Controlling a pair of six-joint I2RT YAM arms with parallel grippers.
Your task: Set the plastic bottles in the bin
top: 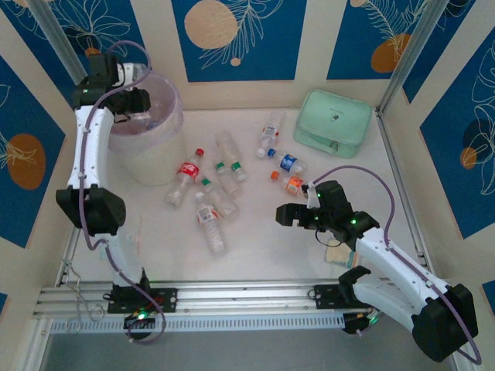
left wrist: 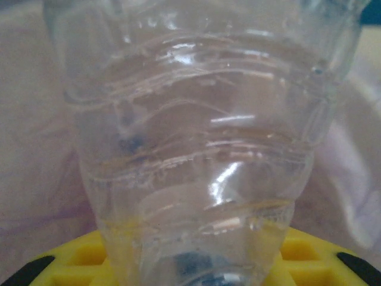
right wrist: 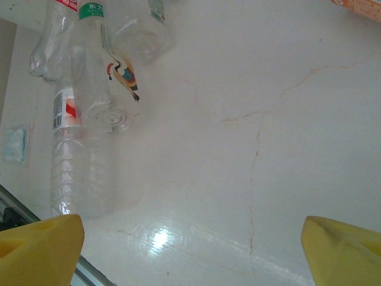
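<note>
Clear ribbed bottle [left wrist: 190, 149] clamped in left gripper [top: 139, 112] above pink bin [top: 151, 164] at table's far left, loose bottles [top: 213, 197] scattered mid-table, right gripper [right wrist: 190, 250] jaws wide apart, empty, low over white table [right wrist: 268, 119].

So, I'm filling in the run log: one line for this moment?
left gripper: shut on clear bottle, over bin | right gripper: open, over bare table | loose bottles: on table
</note>
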